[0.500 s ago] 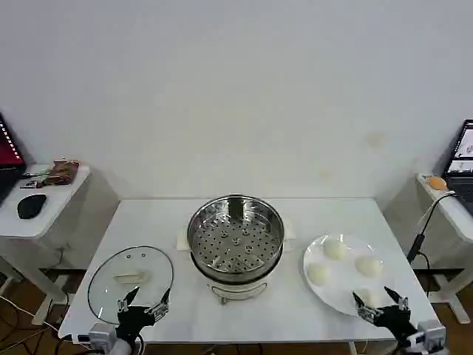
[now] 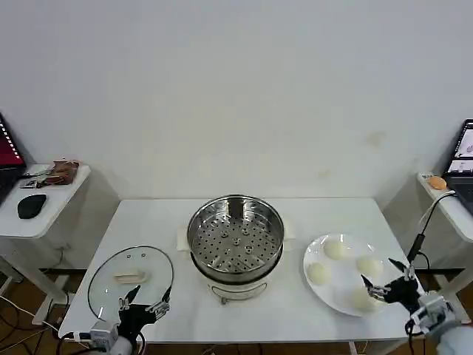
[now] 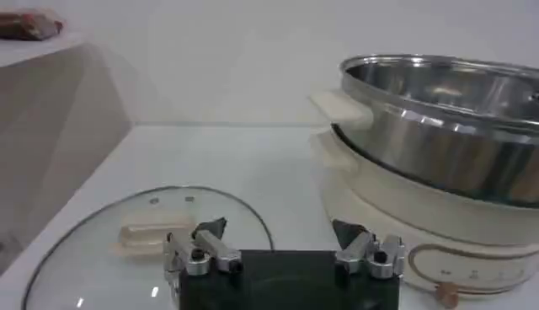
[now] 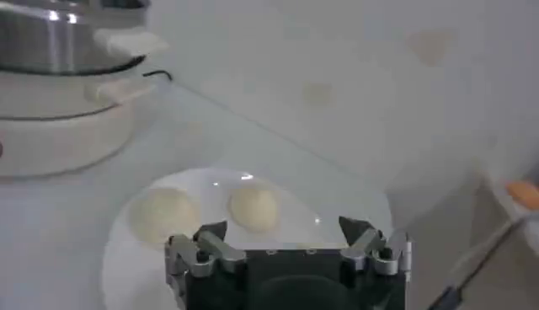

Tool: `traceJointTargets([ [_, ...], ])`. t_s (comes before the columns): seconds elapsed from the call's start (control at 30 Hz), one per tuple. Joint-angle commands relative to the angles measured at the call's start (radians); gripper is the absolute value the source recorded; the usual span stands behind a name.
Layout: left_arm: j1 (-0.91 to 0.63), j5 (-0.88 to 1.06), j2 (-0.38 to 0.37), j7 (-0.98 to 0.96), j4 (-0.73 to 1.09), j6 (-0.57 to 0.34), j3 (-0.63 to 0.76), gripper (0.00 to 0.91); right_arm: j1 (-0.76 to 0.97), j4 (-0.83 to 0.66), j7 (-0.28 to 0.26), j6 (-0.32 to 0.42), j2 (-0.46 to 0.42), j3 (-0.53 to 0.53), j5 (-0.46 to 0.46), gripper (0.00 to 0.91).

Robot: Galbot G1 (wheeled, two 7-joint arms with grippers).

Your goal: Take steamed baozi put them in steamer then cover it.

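The steel steamer (image 2: pixel 235 237) stands uncovered at the table's centre, its perforated floor bare. Several cream baozi lie on the white plate (image 2: pixel 342 277) to its right, among them one (image 2: pixel 335 249) at the back and one (image 2: pixel 362 298) at the front. My right gripper (image 2: pixel 381 276) is open above the plate's near right edge, beside the front baozi. In the right wrist view the right gripper (image 4: pixel 282 226) has two baozi (image 4: pixel 253 206) beyond it. The glass cover (image 2: pixel 131 282) lies flat at the front left. My left gripper (image 2: pixel 145 298) is open at its near edge, holding nothing.
A side table (image 2: pixel 41 214) with a mouse stands at the left, and another with a laptop (image 2: pixel 464 159) at the right. A cable (image 2: pixel 423 233) hangs by the table's right edge. In the left wrist view the steamer (image 3: pixel 446 118) is close beside the cover (image 3: pixel 126 244).
My right gripper has moved away from the table's front edge, now over the plate's near right part. The left gripper, cover and steamer are as before.
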Motion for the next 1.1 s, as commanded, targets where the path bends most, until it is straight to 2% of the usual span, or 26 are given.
traceJointTargets([
  [0.03,0.001,0.000,0.001,0.000,-0.002,0.001,-0.001,0.907,0.249,-0.158,-0.139,0.044,-0.186,-0.173,-0.131,0.907],
  [0.13,0.003,0.002,-0.001,0.002,-0.004,0.000,-0.006,0.907,0.332,-0.202,-0.238,0.069,-0.227,-0.221,-0.159,0.907],
  [0.3,0.002,0.006,-0.006,0.004,0.000,0.000,-0.007,0.907,0.507,-0.278,-0.313,0.102,-0.294,-0.358,-0.163,0.907],
  [0.37,0.001,0.007,-0.009,0.004,0.001,0.000,-0.006,0.907,0.572,-0.318,-0.356,0.144,-0.316,-0.420,-0.162,0.907],
  [0.5,-0.005,0.009,-0.007,0.007,0.006,0.000,-0.004,0.907,0.688,-0.362,-0.443,0.152,-0.334,-0.575,-0.160,0.907],
  [0.63,-0.013,0.007,-0.002,0.008,0.014,0.000,-0.005,0.907,0.922,-0.433,-0.490,0.161,-0.325,-0.795,-0.153,0.907],
  [0.67,-0.014,0.006,-0.001,0.008,0.015,0.000,-0.006,0.907,1.010,-0.454,-0.509,0.166,-0.316,-0.878,-0.142,0.907],
  [0.8,-0.015,0.005,0.002,0.008,0.016,0.000,-0.004,0.907,1.202,-0.517,-0.584,0.174,-0.266,-1.088,-0.129,0.907],
  [0.97,-0.022,0.001,0.003,0.008,0.024,0.002,-0.008,0.907,1.407,-0.582,-0.643,0.183,-0.225,-1.287,-0.109,0.907],
  [1.1,-0.022,0.001,0.002,0.007,0.025,0.005,-0.008,0.907,1.483,-0.620,-0.685,0.176,-0.199,-1.400,-0.093,0.907],
])
